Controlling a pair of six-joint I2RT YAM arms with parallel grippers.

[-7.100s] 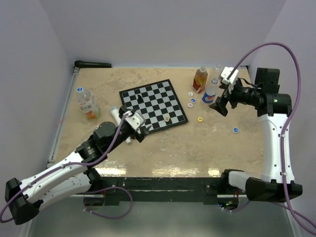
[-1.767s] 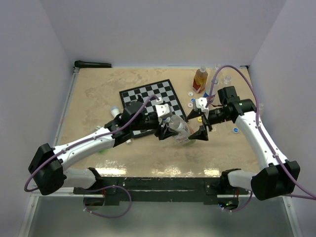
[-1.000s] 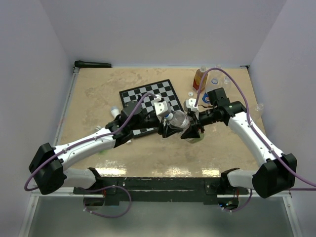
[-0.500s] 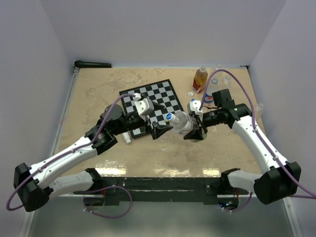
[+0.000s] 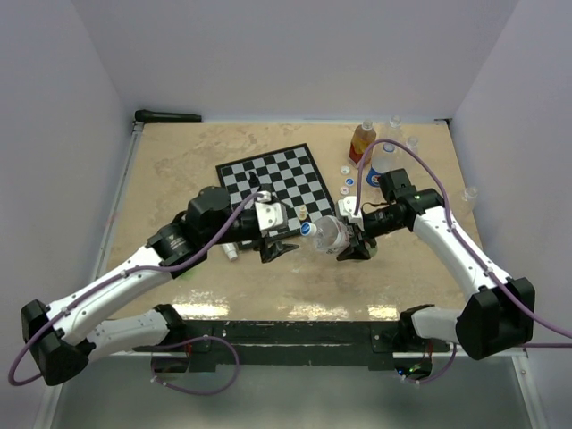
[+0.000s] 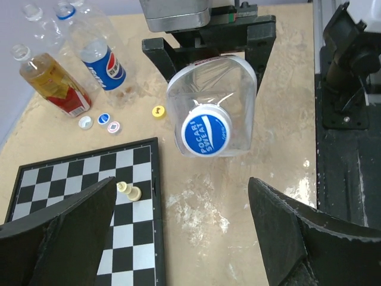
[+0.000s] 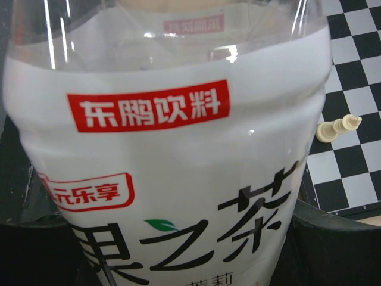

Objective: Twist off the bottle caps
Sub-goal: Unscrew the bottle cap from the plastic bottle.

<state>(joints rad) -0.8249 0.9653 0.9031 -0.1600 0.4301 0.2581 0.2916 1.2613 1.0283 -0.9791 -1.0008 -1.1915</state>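
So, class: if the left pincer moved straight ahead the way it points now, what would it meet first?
Probably the blue cap of the bottle that the right pincer holds, though depth is unclear.

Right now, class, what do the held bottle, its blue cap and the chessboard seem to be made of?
The bottle: clear, glossy plastic; its walls are see-through and catch the light.
Its cap: opaque blue plastic, smooth, with white print.
The chessboard: flat black and white squares, fairly matte. It could be card, plastic or wood, and the look leaves that open.
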